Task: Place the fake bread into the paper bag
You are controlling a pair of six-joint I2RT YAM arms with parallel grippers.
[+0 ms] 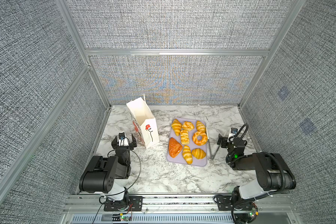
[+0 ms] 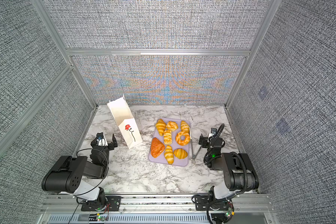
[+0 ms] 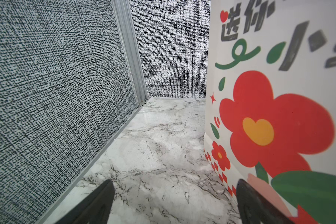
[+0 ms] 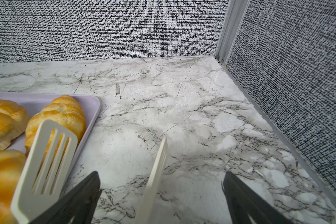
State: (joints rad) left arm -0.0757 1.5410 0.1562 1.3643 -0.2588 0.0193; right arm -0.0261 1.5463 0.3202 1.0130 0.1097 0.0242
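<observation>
Eight fake bread [image 1: 184,136] pieces fill the centre-frame tray [image 1: 202,163]; paper bag [image 1: 145,126] looks empty; left gripper [image 1: 124,138] and right gripper [image 1: 222,138] gape, holding nothing.

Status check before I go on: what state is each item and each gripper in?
paper bag: upright, mouth open, no bread visible inside.
fake bread: all eight pieces on the tray.
tray: lying flat, loaded.
tongs: beside the tray, arms spread, one paddle over its rim.
left gripper: open, empty, beside the paper bag.
right gripper: open, one tong arm between its fingers, ungripped.
</observation>
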